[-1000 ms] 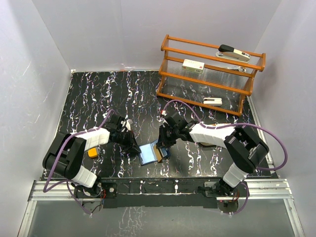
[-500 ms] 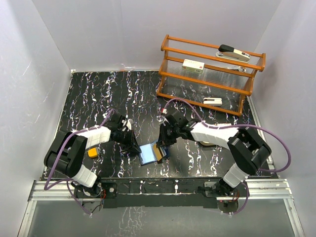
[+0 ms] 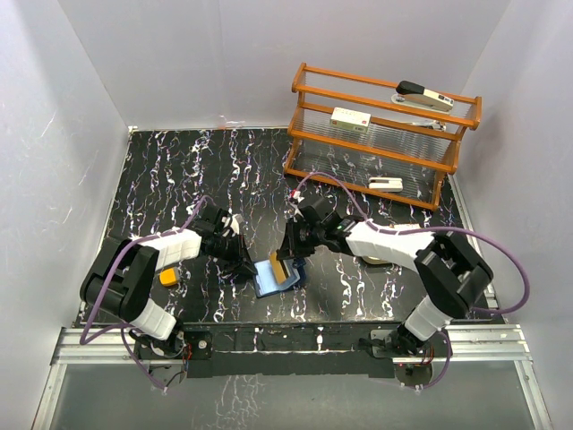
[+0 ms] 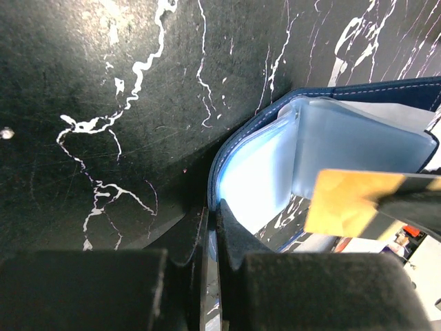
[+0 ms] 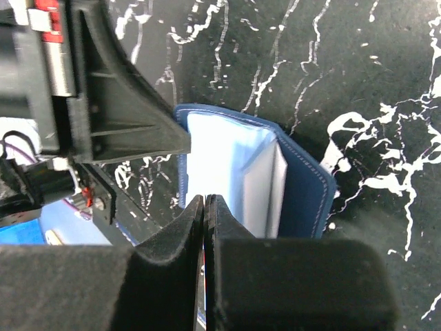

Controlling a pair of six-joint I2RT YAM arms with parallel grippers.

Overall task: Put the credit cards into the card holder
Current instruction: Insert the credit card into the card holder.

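Note:
The card holder (image 3: 265,283) lies open on the black marbled table, navy outside (image 5: 304,186), with pale clear pockets inside (image 4: 256,174). My left gripper (image 3: 248,265) is shut on its left edge, and the navy rim runs between the fingertips (image 4: 212,210). My right gripper (image 3: 288,258) is shut on a tan-orange credit card (image 3: 281,270). The card (image 4: 348,201) hangs tilted just above the open pockets. In the right wrist view the right gripper (image 5: 205,200) grips the card edge-on, right over the pale inside of the card holder.
A wooden rack (image 3: 376,143) with clear shelves stands at the back right. It carries white block devices (image 3: 349,117) (image 3: 386,184) and a handheld device (image 3: 423,95). A small orange object (image 3: 168,278) lies beside the left arm. White walls enclose the table.
My right gripper has carried the card a little to the left, from the card holder's right side to over its open pockets. The left gripper keeps its hold, barely moved.

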